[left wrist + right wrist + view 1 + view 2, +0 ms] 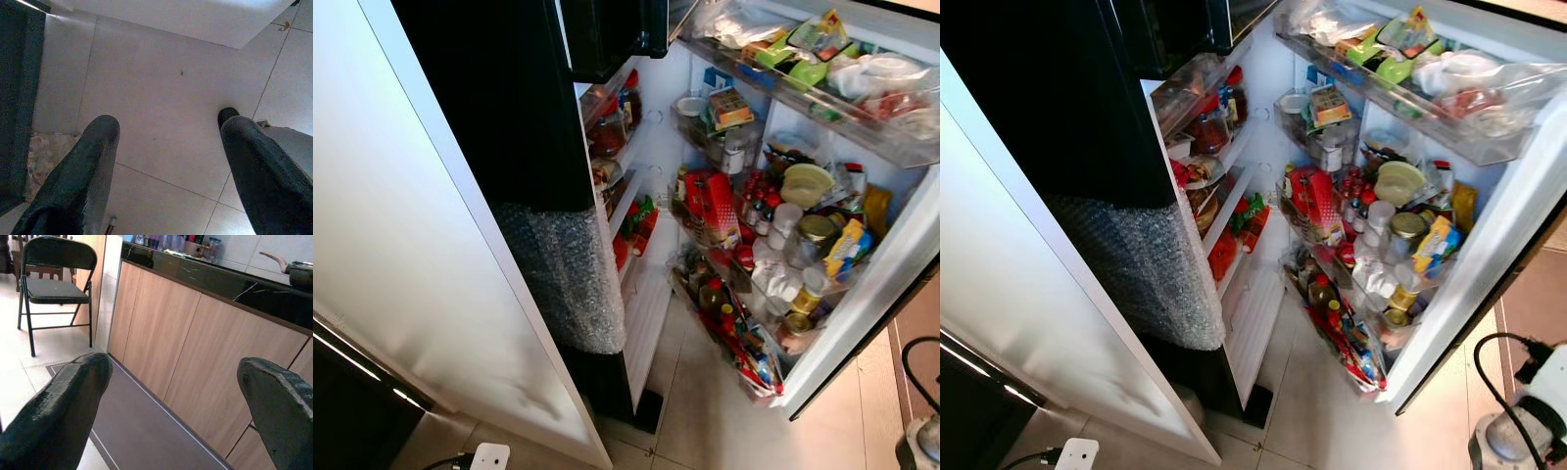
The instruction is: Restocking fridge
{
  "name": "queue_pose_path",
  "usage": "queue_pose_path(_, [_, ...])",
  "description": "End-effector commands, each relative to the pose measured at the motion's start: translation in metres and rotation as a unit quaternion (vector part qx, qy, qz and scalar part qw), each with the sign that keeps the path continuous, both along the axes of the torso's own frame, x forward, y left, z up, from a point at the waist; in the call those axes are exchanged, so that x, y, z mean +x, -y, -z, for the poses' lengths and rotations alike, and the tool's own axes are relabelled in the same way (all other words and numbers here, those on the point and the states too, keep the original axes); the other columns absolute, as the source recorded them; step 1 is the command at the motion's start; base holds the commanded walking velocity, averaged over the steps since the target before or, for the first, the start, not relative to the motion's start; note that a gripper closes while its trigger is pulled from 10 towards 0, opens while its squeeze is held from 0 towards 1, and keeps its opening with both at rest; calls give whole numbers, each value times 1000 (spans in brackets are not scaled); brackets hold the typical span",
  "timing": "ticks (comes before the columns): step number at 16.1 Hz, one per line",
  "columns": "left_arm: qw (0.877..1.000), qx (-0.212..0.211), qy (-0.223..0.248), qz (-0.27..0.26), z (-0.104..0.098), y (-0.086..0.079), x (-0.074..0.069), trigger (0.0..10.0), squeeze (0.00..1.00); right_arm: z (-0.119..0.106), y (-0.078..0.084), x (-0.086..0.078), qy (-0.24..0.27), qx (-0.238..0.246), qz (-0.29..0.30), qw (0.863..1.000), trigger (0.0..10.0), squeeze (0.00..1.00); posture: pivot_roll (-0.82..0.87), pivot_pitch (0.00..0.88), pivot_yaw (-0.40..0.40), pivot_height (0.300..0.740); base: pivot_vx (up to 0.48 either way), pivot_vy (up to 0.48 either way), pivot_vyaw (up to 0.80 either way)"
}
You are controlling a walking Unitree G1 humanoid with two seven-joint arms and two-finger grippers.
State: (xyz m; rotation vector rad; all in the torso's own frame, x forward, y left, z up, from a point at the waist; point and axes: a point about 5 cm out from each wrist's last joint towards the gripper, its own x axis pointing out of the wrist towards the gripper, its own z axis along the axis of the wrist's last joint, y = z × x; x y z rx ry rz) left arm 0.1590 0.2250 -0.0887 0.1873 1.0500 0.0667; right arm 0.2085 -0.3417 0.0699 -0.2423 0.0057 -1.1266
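The head camera is looking down into an open fridge, and nothing is being carried at this moment, so the step in hand reads as surveying the stock and looking for room rather than placing anything.

Going left to right: a white panel is standing at the far left, then the dark edge of a door with a patch of bubble wrap clinging to its lower part. Next, the inner shelves are showing jars and red packets stacked tightly. Beyond them the open door's racks are hanging crowded: a red carton, small red-capped bottles, a cream lidded tub, a yellow and blue packet, and more bottles in the lowest rack. The top door bin is holding green packets and white bags. At the far right a black cable is looping up from the right arm.

The left gripper is hanging with its fingers spread wide, pointing at the floor tiles and holding nothing. The right gripper is likewise spread and empty, facing wooden kitchen cabinets and a black folding chair.

As a judgement, the next move is calling for fetching an item to stock, since both grippers are empty, and then picking a gap; the racks are looking nearly full, so space will be tight.
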Motion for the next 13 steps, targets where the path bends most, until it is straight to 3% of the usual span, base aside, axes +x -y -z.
queue_pose_path(1, [1000, 14, -8, 12, 0, -5, -3, 10000, 0, -1, -2, 2, 7, 13, 0, 1000, 10000, 0, -69, 0, 89, 740, 0, 0, 0])
queue_pose_path(8, [1000, 16, -9, 23, 0, -4, -2, 10000, 0, -15, -9, 19, 13, 1, -29, 1000, 10000, 0, -68, 0, 97, 740, 0, 0, 0])
queue_pose_path(13, [1000, 14, -4, 18, -1, -3, 0, 10000, 0, -23, -33, 45, 11, -7, -110, 994, 10000, 0, -53, 0, 96, 740, 0, 0, 0])
